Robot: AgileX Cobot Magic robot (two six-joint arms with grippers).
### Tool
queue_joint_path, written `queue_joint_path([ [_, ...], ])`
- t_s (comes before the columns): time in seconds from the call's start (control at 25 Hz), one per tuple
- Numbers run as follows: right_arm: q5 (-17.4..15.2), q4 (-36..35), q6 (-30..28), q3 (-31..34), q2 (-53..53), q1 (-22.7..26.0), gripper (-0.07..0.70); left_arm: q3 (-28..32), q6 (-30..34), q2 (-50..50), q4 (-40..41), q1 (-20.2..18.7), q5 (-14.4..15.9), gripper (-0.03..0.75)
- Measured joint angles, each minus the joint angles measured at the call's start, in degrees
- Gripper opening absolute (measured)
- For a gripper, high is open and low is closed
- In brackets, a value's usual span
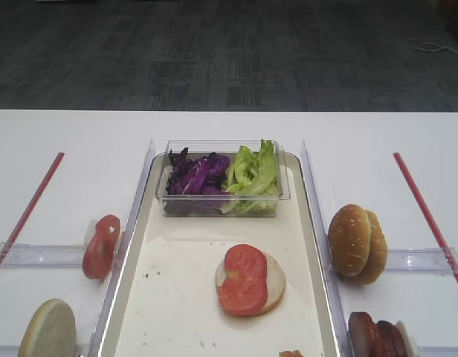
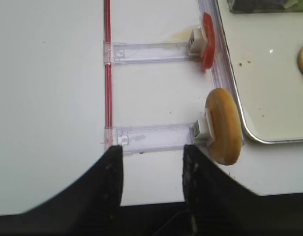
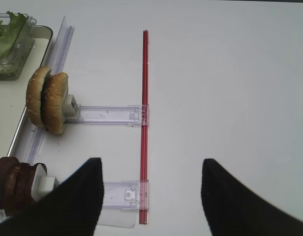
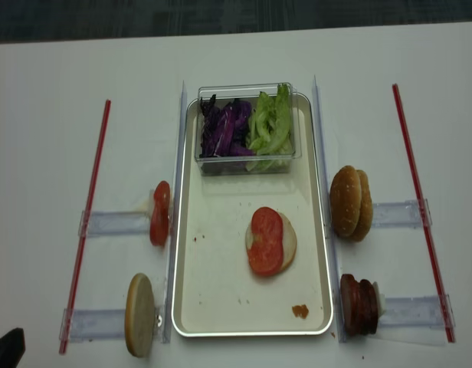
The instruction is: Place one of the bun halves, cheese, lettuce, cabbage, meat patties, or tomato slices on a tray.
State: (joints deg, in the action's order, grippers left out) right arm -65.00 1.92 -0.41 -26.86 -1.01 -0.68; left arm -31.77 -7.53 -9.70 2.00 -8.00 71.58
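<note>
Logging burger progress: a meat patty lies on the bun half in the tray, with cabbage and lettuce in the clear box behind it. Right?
Not quite. Two tomato slices lie on the bun half in the tray, as the exterior high view shows. The meat patties stand outside it. The rest holds.

1 tray (image 4: 186, 307). 1 clear plastic box (image 4: 244, 163) w/ 1 bunch lettuce (image 4: 270, 126) + 1 heap purple cabbage (image 4: 224, 129). Bun halves: 4, i.e. 1 on tray (image 4: 285, 239), 1 standing at left (image 4: 140, 314), 2 at right (image 4: 350, 202). Tomato slices: 2 on the bun (image 4: 265, 241), approx. 2 at left (image 4: 159, 212). Meat patties (image 4: 358, 304): approx. 3, hard to separate. 2 red rods (image 4: 84, 233). 4 clear holders (image 4: 113, 223).
</note>
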Motion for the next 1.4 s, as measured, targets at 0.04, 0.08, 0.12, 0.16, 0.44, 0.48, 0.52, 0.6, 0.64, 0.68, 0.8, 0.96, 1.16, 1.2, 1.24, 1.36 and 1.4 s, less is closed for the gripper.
queue_joint_path([
  [0.04, 0.0, 0.0, 0.0, 0.0, 0.0, 0.0, 0.453, 0.9, 0.2, 1.8, 0.0, 0.0, -0.4, 0.278],
  [0.08, 0.0, 0.0, 0.0, 0.0, 0.0, 0.0, 0.453, 1.5, 0.7, 3.6, 0.0, 0.0, -0.7, 0.278],
  [0.12, 0.0, 0.0, 0.0, 0.0, 0.0, 0.0, 0.453, 2.1, 1.0, 5.3, 0.0, 0.0, -1.1, 0.278],
  [0.16, 0.0, 0.0, 0.0, 0.0, 0.0, 0.0, 0.453, 2.6, 1.2, 6.6, 0.0, 0.0, -1.6, 0.278],
  [0.44, 0.0, 0.0, 0.0, 0.0, 0.0, 0.0, 0.453, 3.7, 3.1, 10.6, 0.0, 0.0, -3.1, 0.278],
  [0.48, 0.0, 0.0, 0.0, 0.0, 0.0, 0.0, 0.453, 3.7, 3.2, 10.6, 0.0, 0.0, -3.3, 0.278],
  [0.52, 0.0, 0.0, 0.0, 0.0, 0.0, 0.0, 0.453, 3.8, 3.3, 10.7, 0.0, 0.0, -3.3, 0.278],
  [0.6, 0.0, 0.0, 0.0, 0.0, 0.0, 0.0, 0.453, 3.8, 3.4, 10.7, 0.0, 0.0, -3.4, 0.278],
  [0.64, 0.0, 0.0, 0.0, 0.0, 0.0, 0.0, 0.453, 3.8, 3.5, 10.7, 0.0, 0.1, -3.4, 0.278],
  [0.68, 0.0, 0.0, 0.0, 0.0, 0.0, 0.0, 0.453, 3.8, 3.6, 10.7, 0.0, 0.1, -3.4, 0.278],
  [0.8, 0.0, 0.0, 0.0, 0.0, 0.0, 0.0, 0.453, 3.8, 3.7, 10.7, 0.0, 0.1, -3.4, 0.278],
  [0.96, 0.0, 0.0, 0.0, 0.0, 0.0, 0.0, 0.453, 3.8, 3.7, 10.7, 0.0, 0.1, -3.4, 0.278],
  [1.16, 0.0, 0.0, 0.0, 0.0, 0.0, 0.0, 0.453, 3.8, 3.7, 10.7, 0.0, 0.1, -3.5, 0.278],
  [1.2, 0.0, 0.0, 0.0, 0.0, 0.0, 0.0, 0.453, 3.8, 3.7, 10.7, 0.0, 0.1, -3.5, 0.278],
  [1.24, 0.0, 0.0, 0.0, 0.0, 0.0, 0.0, 0.453, 3.8, 3.7, 10.7, 0.0, 0.1, -3.5, 0.278],
  [1.36, 0.0, 0.0, 0.0, 0.0, 0.0, 0.0, 0.453, 3.8, 3.7, 10.7, 0.0, 0.1, -3.5, 0.278],
  [1.4, 0.0, 0.0, 0.0, 0.0, 0.0, 0.0, 0.453, 3.8, 3.7, 10.7, 0.0, 0.1, -3.5, 0.278],
])
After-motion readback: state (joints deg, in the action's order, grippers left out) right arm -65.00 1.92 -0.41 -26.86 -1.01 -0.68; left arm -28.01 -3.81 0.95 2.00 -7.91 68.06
